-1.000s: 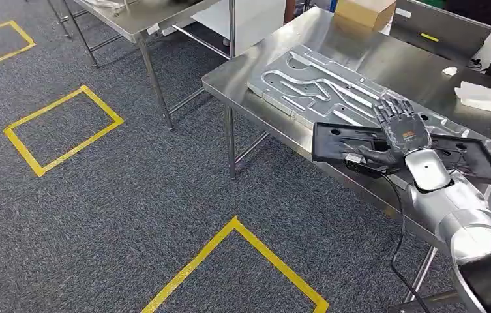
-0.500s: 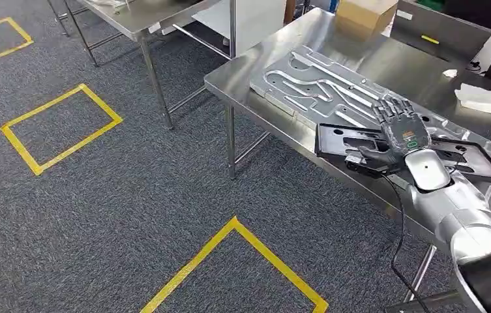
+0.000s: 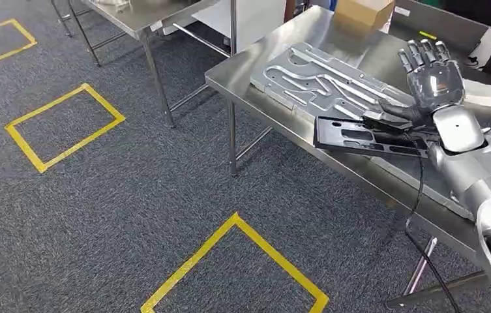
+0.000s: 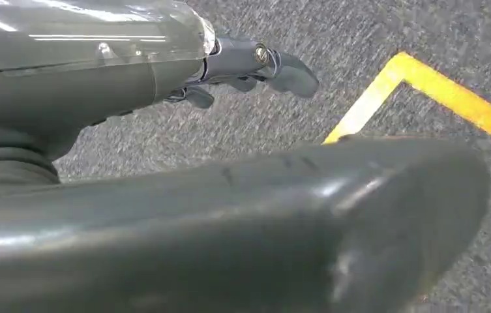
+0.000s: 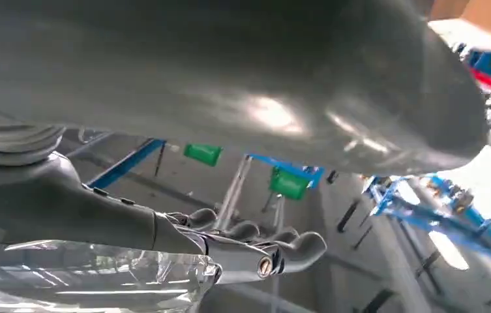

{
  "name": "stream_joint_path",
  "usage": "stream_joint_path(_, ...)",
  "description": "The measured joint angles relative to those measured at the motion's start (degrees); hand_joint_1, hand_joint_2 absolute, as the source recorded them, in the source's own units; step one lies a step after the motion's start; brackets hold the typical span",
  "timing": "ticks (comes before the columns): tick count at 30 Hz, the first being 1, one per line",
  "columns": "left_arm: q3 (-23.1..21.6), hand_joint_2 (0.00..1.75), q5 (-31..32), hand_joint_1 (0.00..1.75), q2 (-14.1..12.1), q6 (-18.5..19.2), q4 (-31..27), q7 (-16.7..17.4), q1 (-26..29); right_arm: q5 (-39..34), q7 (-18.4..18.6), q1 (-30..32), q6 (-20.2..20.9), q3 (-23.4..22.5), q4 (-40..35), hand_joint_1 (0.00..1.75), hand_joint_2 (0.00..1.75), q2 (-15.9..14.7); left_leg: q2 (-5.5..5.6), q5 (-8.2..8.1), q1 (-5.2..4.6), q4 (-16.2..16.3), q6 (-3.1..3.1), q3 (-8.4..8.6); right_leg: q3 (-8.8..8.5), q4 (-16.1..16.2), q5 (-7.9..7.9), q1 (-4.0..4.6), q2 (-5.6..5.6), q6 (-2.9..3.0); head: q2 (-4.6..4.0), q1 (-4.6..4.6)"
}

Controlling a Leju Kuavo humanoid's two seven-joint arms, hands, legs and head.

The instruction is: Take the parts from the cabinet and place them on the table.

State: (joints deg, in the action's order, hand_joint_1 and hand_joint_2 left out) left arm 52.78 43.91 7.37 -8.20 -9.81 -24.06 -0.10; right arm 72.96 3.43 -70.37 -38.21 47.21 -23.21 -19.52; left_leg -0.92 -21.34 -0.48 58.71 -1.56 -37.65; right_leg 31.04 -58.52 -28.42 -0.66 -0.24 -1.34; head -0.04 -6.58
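**Robot's right hand lifts clear above black part on steel table**

Head view: One black part (image 3: 366, 135), a flat rectangular frame with long slots cut through it, lies on the near steel table (image 3: 265, 55), its near edge close to the table's front edge and its far side overlapping a large grey machined plate (image 3: 324, 81) with curved channels. One right hand (image 3: 433, 75) is raised over the table beyond the part, fingers spread and pointing up, nothing in it; the thumb sits near the part's far edge, though whether it touches cannot be told. A black cable (image 3: 418, 195) hangs from the wrist past the table's edge. Also on this table: one cardboard box (image 3: 363, 12) at the far end and one white folded cloth (image 3: 482, 94) beside the hand. A second steel table (image 3: 139, 16) stands to the left. Three yellow tape outlines mark the grey carpet (image 3: 132, 195), the nearest one (image 3: 239, 261) in the foreground.

Left wrist view: The left hand (image 4: 242, 65) hangs over the carpet, fingers loosely apart and holding nothing, above one corner of yellow tape (image 4: 425, 91).

Right wrist view: The right hand's fingers (image 5: 255, 244) extend side by side, slightly curled, with nothing between them; blue framing and two green tags sit blurred behind.
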Motion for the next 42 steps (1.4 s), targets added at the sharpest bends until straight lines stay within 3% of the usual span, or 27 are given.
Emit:
stream_joint_path(2,0.0,0.00,0.0,0.00,0.1,0.0,0.0,-0.1,0.1,-0.1,0.0,-0.3,-0.1,0.0,-0.4,0.00,0.00,-0.2,0.15,-0.25,-0.01,0.2,0.82,-0.50,0.43,0.8,1.21,-0.67,-0.06,1.02,0.00,-0.02)
stream_joint_path(3,0.0,0.00,0.1,0.00,0.1,0.0,0.0,-0.1,0.2,-0.2,0.0,-0.4,-0.1,-0.1,-0.5,0.00,0.00,-0.3,0.39,-2.65,0.10,1.8,1.11,-1.31,0.93,0.8,1.69,-0.64,-0.04,1.45,0.00,0.00)
stream_joint_path(5,0.0,0.00,0.3,0.00,0.3,0.1,0.0,-0.2,0.2,-0.5,-0.1,-0.4,-0.2,-0.2,-0.9,0.00,0.00,-0.6,0.43,-9.21,0.51,10.2,1.63,-3.87,2.20,0.8,2.67,-0.59,0.05,1.84,0.00,-0.02)
stream_joint_path(6,0.0,0.00,0.4,0.00,0.3,0.3,0.0,-0.3,0.2,-0.7,-0.1,-0.4,-0.4,-0.3,-1.0,0.00,0.00,-0.9,0.43,-11.48,0.68,14.9,1.85,-5.03,2.89,0.8,3.20,-0.56,0.17,1.78,0.00,-0.02)
stream_joint_path(7,0.0,0.00,0.5,0.00,0.3,0.3,0.0,-0.3,0.1,-1.0,-0.3,-0.1,-0.6,-0.3,-1.1,0.00,0.00,-1.3,0.42,-12.16,0.82,17.7,2.03,-5.38,3.51,0.7,3.67,-0.55,0.22,1.66,0.00,0.00)
stream_joint_path(9,0.0,0.00,0.7,0.00,0.3,0.5,0.0,-0.5,0.1,-1.5,-0.6,0.7,-1.1,-0.6,-1.5,0.00,0.00,-2.4,0.42,-9.98,1.11,16.2,2.14,-2.64,4.75,0.5,4.51,-0.60,0.25,1.28,0.00,0.00)
stream_joint_path(11,0.0,0.00,1.0,0.00,0.3,0.6,0.0,-0.7,0.1,-2.0,-0.6,1.2,-1.2,-1.0,-2.0,0.00,0.00,-3.4,0.51,-6.92,1.30,7.5,2.06,3.70,5.95,0.0,5.17,-0.73,0.29,0.81,0.00,-0.02)
stream_joint_path(12,0.0,0.00,1.1,0.00,0.3,0.7,0.0,-0.8,0.0,-2.1,-0.5,1.5,-1.3,-1.3,-2.5,0.00,0.00,-4.0,0.87,-7.71,1.42,2.6,1.95,7.03,6.43,-0.3,5.44,-0.74,0.37,0.40,0.00,-0.02)
stream_joint_path(13,0.0,0.00,1.2,0.00,0.3,0.8,0.0,-0.9,-0.1,-2.2,-0.4,2.0,-1.4,-1.7,-3.2,0.00,0.00,-4.9,1.28,-8.49,1.02,-0.1,1.69,8.48,6.87,-0.4,5.76,-0.66,0.42,-0.03,0.00,0.00)
stream_joint_path(17,-0.1,0.00,1.7,0.00,0.3,1.0,0.0,-1.0,0.0,-3.1,0.0,6.7,-1.7,-3.8,-7.5,0.00,0.00,-8.8,1.24,-6.71,0.81,-0.8,-0.55,6.97,6.93,0.5,7.58,-0.89,0.18,-1.90,0.00,0.00)
stream_joint_path(19,-0.2,0.00,1.8,0.00,0.3,1.0,0.0,-1.0,-0.1,-3.1,-0.3,9.0,-1.8,-5.0,-9.4,0.00,0.00,-10.8,0.97,-5.49,0.70,-1.0,-1.65,6.15,8.36,-3.1,2.17,-1.04,0.24,-1.87,0.00,0.02)
stream_joint_path(21,-0.2,0.00,1.8,0.00,0.3,0.9,0.0,-0.9,0.0,-2.5,-0.4,10.8,-1.8,-6.4,-11.3,0.00,0.00,-11.9,0.75,-4.25,0.14,-1.0,-2.05,4.41,11.04,-12.5,-4.53,-0.96,0.25,-1.95,0.00,0.00)
stream_joint_path(22,-0.2,0.00,1.8,0.00,0.3,0.9,0.0,-0.9,0.0,-1.9,-0.2,11.8,-1.8,-6.9,-12.3,0.00,0.00,-12.0,0.56,-3.72,-0.06,-0.9,-2.14,3.66,11.63,-15.9,-5.65,-0.80,0.25,-1.94,0.00,0.00)
stream_joint_path(24,-0.2,0.00,1.8,0.00,0.3,0.7,0.0,-0.6,-0.1,-1.0,0.2,14.5,-1.9,-7.7,-14.0,0.00,0.00,-12.2,0.40,-2.77,-0.24,-0.6,-2.20,2.18,9.79,-16.7,-3.03,-0.41,0.26,-1.63,0.00,0.00)
stream_joint_path(26,-0.2,0.00,1.8,0.00,0.3,0.5,0.0,-0.2,-0.1,-0.2,0.3,16.4,-1.9,-8.5,-15.8,0.00,0.00,-12.2,0.35,-2.02,-0.39,-0.1,-2.16,0.83,3.99,-9.6,0.59,-0.05,0.22,-0.92,0.02,0.02)
stream_joint_path(27,-0.2,0.00,1.9,0.00,0.3,0.4,0.0,-0.1,-0.2,0.3,0.2,16.5,-1.9,-9.1,-16.4,0.00,0.00,-12.2,0.35,-1.64,-0.52,0.1,-2.08,0.38,0.40,-4.8,0.27,0.23,0.21,-0.36,0.02,0.02)
stream_joint_path(28,-0.2,0.00,1.9,0.00,0.5,0.4,0.0,-0.1,-0.2,0.2,-0.1,16.4,-1.9,-9.8,-16.9,0.00,0.00,-12.2,0.32,-1.27,-0.95,0.3,-1.79,-0.09,-2.65,0.2,-1.83,0.63,-0.06,0.34,0.00,0.00)
stream_joint_path(29,-0.2,0.00,1.9,0.00,0.5,0.4,0.0,-0.1,-0.2,-0.2,-0.7,16.5,-1.9,-10.4,-17.2,0.00,0.00,-12.2,0.24,-0.73,-0.87,0.2,-1.53,-0.13,-2.98,1.3,-2.19,0.56,-0.21,0.34,0.00,0.00)
stream_joint_path(31,-0.2,0.00,1.9,0.00,0.4,0.5,0.0,-0.1,-0.4,-1.7,-2.5,16.7,-1.9,-11.3,-17.2,0.00,0.00,-12.7,0.25,0.30,-0.60,-0.2,-1.05,-0.18,-2.57,1.4,-1.54,0.89,-0.24,0.89,0.02,0.00)
stream_joint_path(32,-0.2,0.00,1.8,0.00,0.4,0.5,0.0,-0.1,-0.3,-2.4,-3.2,17.2,-1.9,-11.9,-17.3,0.00,0.00,-12.9,0.36,0.69,-0.83,-0.5,-0.67,-0.36,-2.48,2.1,-0.74,0.44,-0.35,1.31,0.00,0.02)
stream_joint_path(33,-0.2,0.00,1.7,0.00,0.3,0.5,0.0,-0.1,-0.4,-2.7,-3.3,17.5,-1.9,-12.5,-17.5,0.00,0.00,-13.1,0.58,-0.92,-0.67,0.5,-0.27,-0.86,-2.21,2.6,0.19,0.20,-0.64,1.56,0.00,0.00)
stream_joint_path(34,-0.1,0.00,1.6,0.00,0.3,0.5,0.0,-0.1,-0.4,-2.7,-3.3,18.2,-1.9,-13.2,-18.1,0.00,0.00,-13.2,0.62,-4.17,-0.46,2.8,0.22,-1.59,-1.58,2.6,0.79,0.14,-0.64,2.14,0.00,-0.02)
stream_joint_path(36,-0.1,0.00,1.2,0.00,0.4,0.4,0.0,0.0,-0.4,-2.6,-2.9,20.6,-1.9,-14.8,-19.6,0.00,0.00,-13.4,0.63,-10.59,0.24,11.4,0.97,-3.69,-0.16,2.6,1.93,0.16,-0.58,2.11,0.00,0.00)
stream_joint_path(37,-0.1,0.00,1.1,0.00,0.4,0.3,0.0,0.0,-0.5,-2.4,-2.9,21.7,-1.9,-15.4,-19.9,0.00,0.00,-13.3,0.63,-12.00,0.49,15.1,1.30,-4.44,0.54,2.5,2.46,0.14,-0.57,2.03,0.00,-0.02)
stream_joint_path(38,0.0,0.00,1.0,0.00,0.4,0.2,0.0,0.2,-0.6,-2.4,-3.0,23.0,-1.9,-16.1,-20.5,0.00,0.00,-13.3,0.61,-11.79,0.80,17.6,1.61,-4.49,1.35,2.4,3.00,0.08,-0.57,1.87,0.00,0.00)
stream_joint_path(40,0.2,0.00,0.4,0.00,0.4,0.2,0.0,0.8,-0.9,-2.6,-3.6,25.4,-1.9,-17.6,-21.6,0.00,0.00,-13.2,0.60,-8.05,1.36,14.8,2.15,-1.18,3.09,1.8,3.96,-0.16,-0.56,1.31,0.00,-0.02)
stream_joint_path(42,0.4,0.00,0.3,0.00,0.4,0.2,0.0,1.3,-1.1,-2.4,-3.6,27.0,-2.0,-18.9,-22.7,0.00,0.00,-13.0,0.64,-6.34,1.77,5.6,2.45,5.60,4.63,0.9,4.57,-0.55,-0.47,0.59,0.00,0.00)
